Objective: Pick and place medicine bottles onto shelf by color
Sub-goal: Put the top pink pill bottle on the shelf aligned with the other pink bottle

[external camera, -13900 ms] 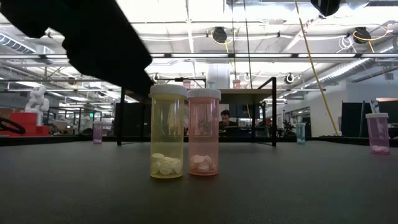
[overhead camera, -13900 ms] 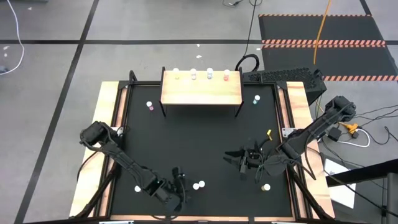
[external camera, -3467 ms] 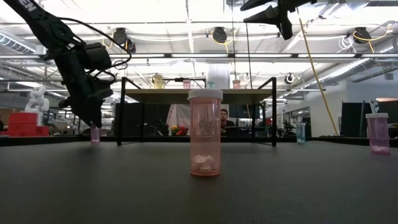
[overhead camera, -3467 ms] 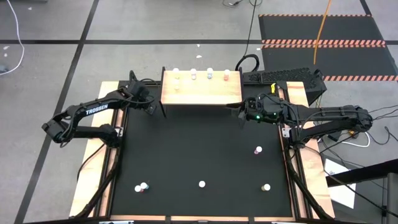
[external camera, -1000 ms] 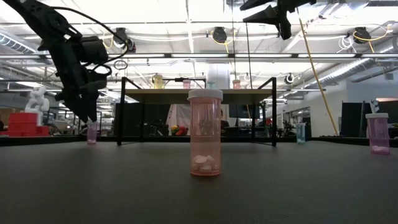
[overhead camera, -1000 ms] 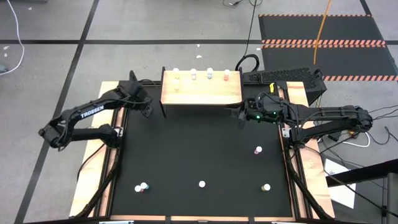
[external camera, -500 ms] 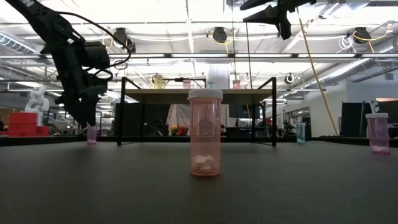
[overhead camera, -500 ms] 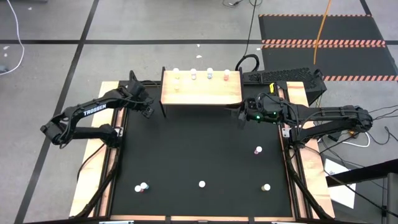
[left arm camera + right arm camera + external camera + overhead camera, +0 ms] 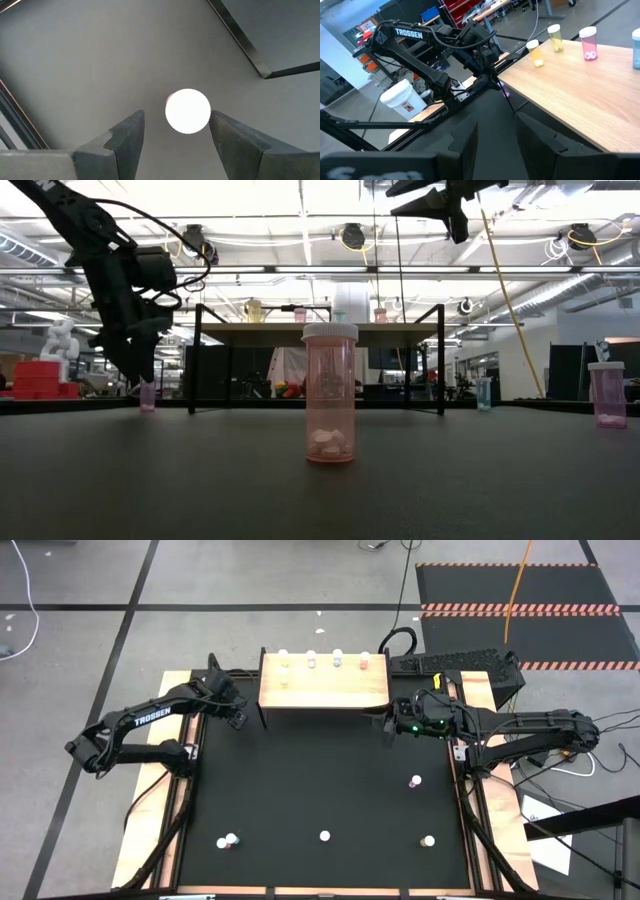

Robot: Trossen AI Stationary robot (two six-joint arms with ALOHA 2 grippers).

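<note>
A small pink bottle stands upright on the black table by the shelf's left front leg; its white cap (image 9: 188, 111) shows between my left gripper's fingers. My left gripper (image 9: 177, 132) is open and points down over it (image 9: 145, 375), one finger on each side of the cap, touching nothing that I can see. The light-wood shelf (image 9: 324, 690) stands at the far middle of the table, with several bottles along its far edge (image 9: 555, 37). My right gripper (image 9: 495, 135) hangs open and empty, high by the shelf's right front corner (image 9: 385, 725).
A pink bottle (image 9: 329, 392) stands at the near middle (image 9: 325, 836). More bottles stand at the near left (image 9: 228, 840), near right (image 9: 428, 840) and right (image 9: 415, 781). A blue-green bottle (image 9: 484, 392) stands by the shelf's right legs. The black mat between them is bare.
My left gripper has come down a little and shifted slightly toward the table's right, over the pink bottle by the shelf's leg, and has then held still. The bottle has stayed where it was.
</note>
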